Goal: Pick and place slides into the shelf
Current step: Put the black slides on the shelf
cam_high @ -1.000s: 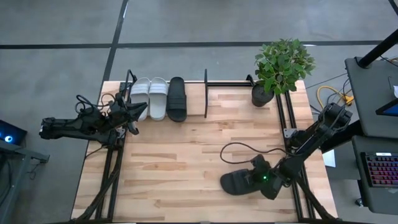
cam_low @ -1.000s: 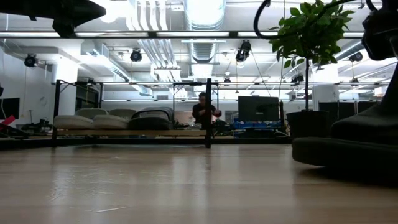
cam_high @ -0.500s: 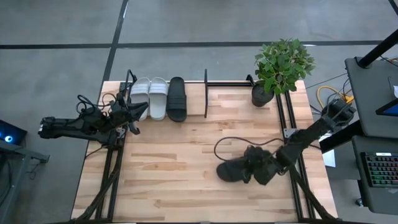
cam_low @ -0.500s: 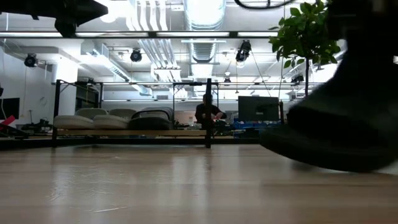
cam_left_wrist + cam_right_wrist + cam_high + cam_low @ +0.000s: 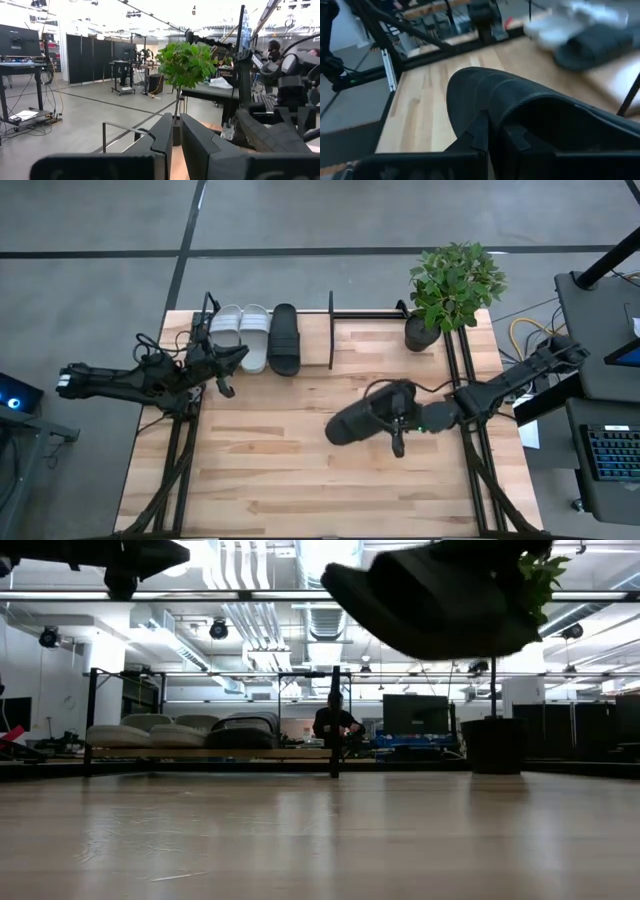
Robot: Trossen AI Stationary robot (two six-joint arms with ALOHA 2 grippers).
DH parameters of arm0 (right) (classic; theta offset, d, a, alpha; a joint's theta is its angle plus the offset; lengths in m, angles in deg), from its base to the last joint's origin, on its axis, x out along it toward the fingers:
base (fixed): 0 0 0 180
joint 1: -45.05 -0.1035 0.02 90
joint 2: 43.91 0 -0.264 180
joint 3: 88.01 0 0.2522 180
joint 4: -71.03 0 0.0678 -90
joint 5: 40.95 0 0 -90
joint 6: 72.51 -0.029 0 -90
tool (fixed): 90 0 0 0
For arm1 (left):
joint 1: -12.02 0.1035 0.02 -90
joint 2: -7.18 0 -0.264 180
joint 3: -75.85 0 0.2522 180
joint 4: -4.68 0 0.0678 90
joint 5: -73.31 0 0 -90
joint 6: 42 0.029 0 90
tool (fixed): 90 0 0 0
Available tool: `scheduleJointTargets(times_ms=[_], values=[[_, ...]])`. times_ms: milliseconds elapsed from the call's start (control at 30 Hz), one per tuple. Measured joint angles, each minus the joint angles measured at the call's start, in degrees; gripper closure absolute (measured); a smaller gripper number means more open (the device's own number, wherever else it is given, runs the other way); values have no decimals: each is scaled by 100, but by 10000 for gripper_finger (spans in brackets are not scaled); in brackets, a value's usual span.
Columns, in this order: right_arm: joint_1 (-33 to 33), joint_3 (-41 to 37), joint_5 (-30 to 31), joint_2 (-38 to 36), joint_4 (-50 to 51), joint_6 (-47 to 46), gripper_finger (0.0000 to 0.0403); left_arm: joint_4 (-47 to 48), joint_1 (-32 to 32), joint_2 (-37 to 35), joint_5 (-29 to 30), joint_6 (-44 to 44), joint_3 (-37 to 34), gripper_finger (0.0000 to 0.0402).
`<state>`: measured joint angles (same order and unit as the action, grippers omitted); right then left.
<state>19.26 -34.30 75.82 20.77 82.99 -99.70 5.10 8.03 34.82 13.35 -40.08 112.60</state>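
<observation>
My right gripper (image 5: 392, 422) is shut on a matte black slide (image 5: 358, 423) and carries it above the middle-right of the table; the low view shows this slide (image 5: 430, 595) high in the air. The shelf (image 5: 331, 330) stands along the far edge. In its left three quarters the light grey-white pair (image 5: 240, 332) and the other black slide (image 5: 284, 338) rest on their soles, side by side. My left gripper (image 5: 240, 355) hovers shut near the shelf's left end, close to the white pair, touching nothing. My right gripper pinches the black slide between its two fingers (image 5: 480, 131) at the end nearest the arm, by the strap (image 5: 540, 107); the fingers themselves hide the exact spot. They come roughly level from the table's right and lie along the slide. It is lifted clear, its free rounded end (image 5: 457, 87) pointing to the table's left.
A potted plant (image 5: 452, 280) stands at the far right corner, beside the shelf's right end. The shelf's right quarter (image 5: 370, 315) holds nothing. A cable (image 5: 380, 388) loops near my right wrist. A person (image 5: 333, 720) sits in the room beyond the table.
My right gripper has risen and moved from the near right of the table toward the left and far side, carrying the black slide. The slide went from lying on the table to hanging clear above it. My left gripper has shifted slightly right, toward the shelf.
</observation>
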Motion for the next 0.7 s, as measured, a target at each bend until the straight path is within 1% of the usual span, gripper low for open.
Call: scheduleJointTargets(times_ms=[33, 100, 233, 300, 400, 567, 633, 700], values=[[75, 0, -59, -68, -59, 269, 391, -99, 0, 42, 0, 16, 0, 379], [275, 1, -390, -169, -220, 728, 392, -321, 0, 122, -2, 56, 0, 379], [669, 2, -987, -268, -479, 1117, 392, -633, 0, 374, -10, 135, 0, 379], [815, 2, -1179, -294, -521, 1359, 392, -701, 0, 500, -132, 141, 0, 379], [944, 2, -1218, -302, -562, 1627, 392, -874, 0, 670, -630, 140, 37, 379], [1042, 7, -1219, -306, -690, 2097, 392, -942, -4, 1023, -1830, 138, 290, 378], [1076, 7, -1220, -304, -748, 2231, 392, -1021, -2, 1179, -2119, 157, 373, 370], [1114, 9, -1219, -304, -826, 2289, 392, -977, -2, 1359, -2329, 408, 457, 353]])
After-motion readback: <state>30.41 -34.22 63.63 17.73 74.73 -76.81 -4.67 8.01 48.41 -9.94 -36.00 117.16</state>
